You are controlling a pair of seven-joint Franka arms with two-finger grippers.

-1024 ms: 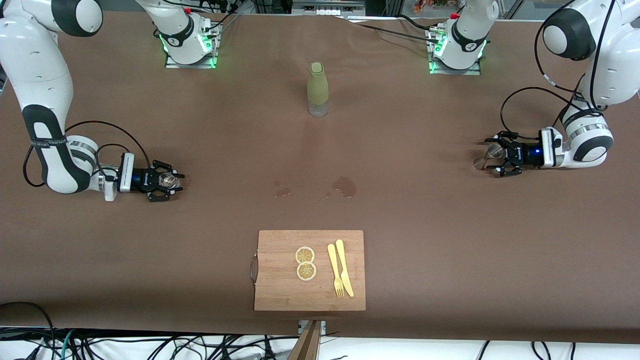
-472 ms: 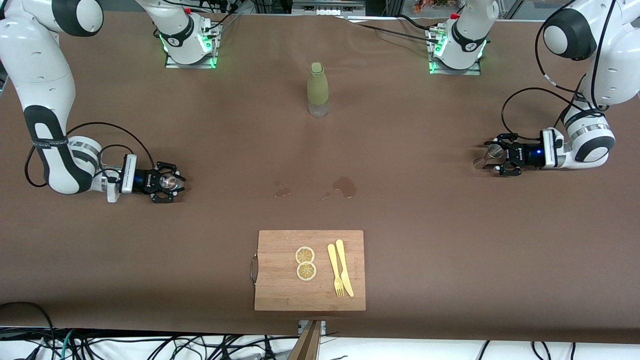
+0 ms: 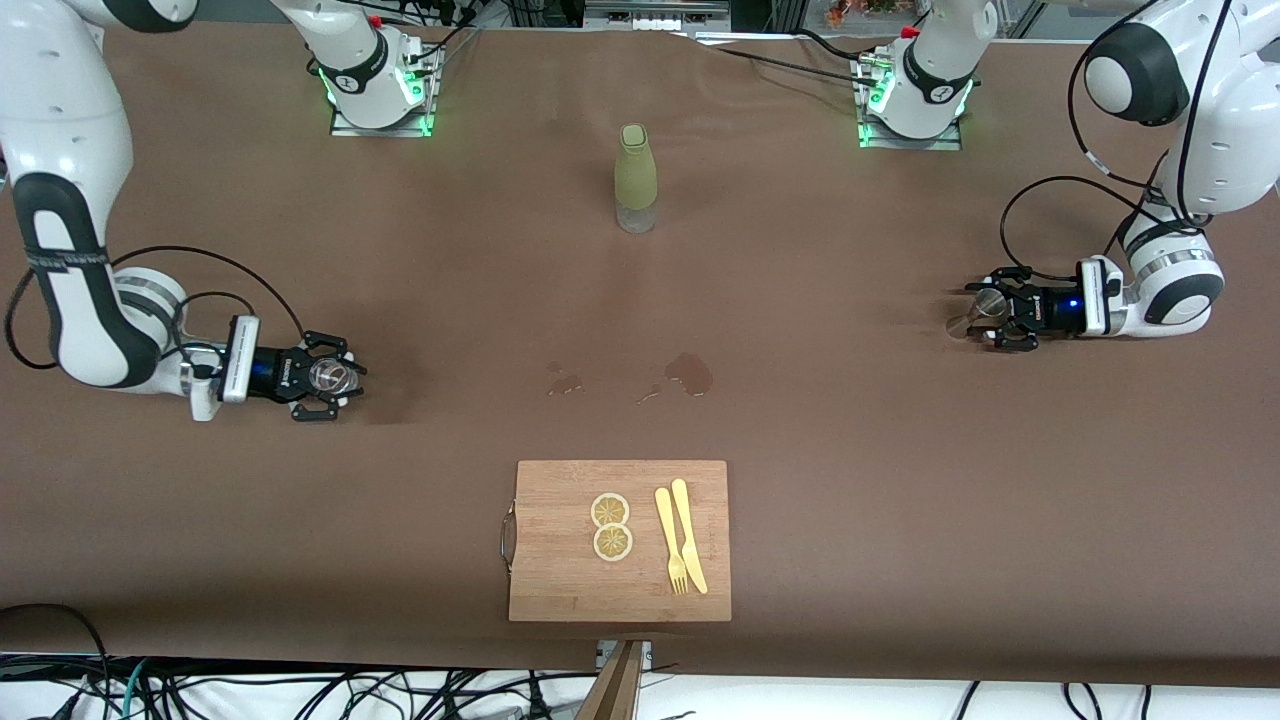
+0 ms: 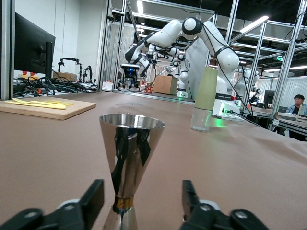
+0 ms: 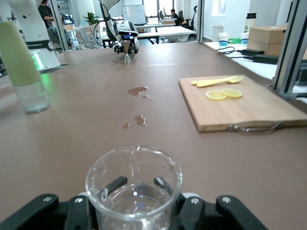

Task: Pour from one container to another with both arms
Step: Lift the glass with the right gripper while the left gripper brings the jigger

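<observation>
Holding (right gripper [image 3: 335,375]): fingers closed on the glass tumbler [image 5: 134,187], toward the right arm's end of the table [image 3: 800,450].
Tumbler axis: upright, mouth up.
Left gripper [image 4: 141,191]: fingers spread wide around the jigger [image 4: 130,158], a gap on each side, toward the left arm's end.
Jigger axis: upright, wide cone up, narrow waist between the fingers.
Between the grippers: wet spots [image 3: 688,372] on the bare surface; nothing else stands between them.
Bottle [image 3: 635,180]: olive-green, upright, midway between the grippers and farther from the front camera than both.
Cutting board [image 3: 560,560]: nearer the front camera than both grippers; carries two lemon slices [image 3: 611,525], a yellow fork [image 3: 668,540] and knife [image 3: 690,535].
Surface: brown covering.
Room: metal framing, cables, more benches.
</observation>
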